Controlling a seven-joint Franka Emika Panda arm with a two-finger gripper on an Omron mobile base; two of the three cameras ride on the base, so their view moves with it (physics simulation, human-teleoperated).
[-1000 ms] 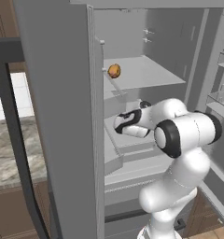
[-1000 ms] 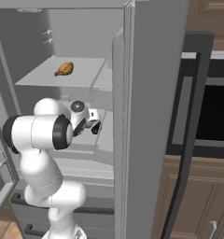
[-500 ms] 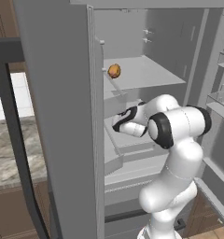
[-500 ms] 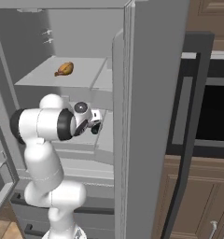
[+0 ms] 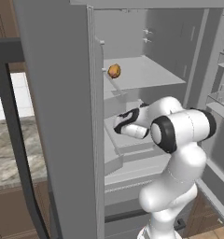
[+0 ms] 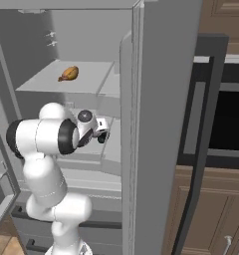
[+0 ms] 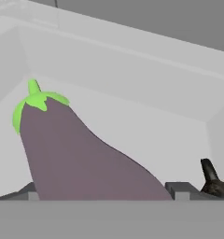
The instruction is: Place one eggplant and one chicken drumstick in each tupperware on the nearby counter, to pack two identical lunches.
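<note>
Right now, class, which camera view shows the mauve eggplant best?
The hand view: the mauve eggplant looms large between the gripper fingertips, green cap clear. In both base views the arm reaches into the fridge and the eggplant can't be made out.

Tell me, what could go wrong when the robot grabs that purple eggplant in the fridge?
The eggplant is smooth and tapers toward its green cap; the gripper straddles its wide end, so it may squirt out as the jaws close. The second, dark eggplant lies close beside and might get knocked.
</note>
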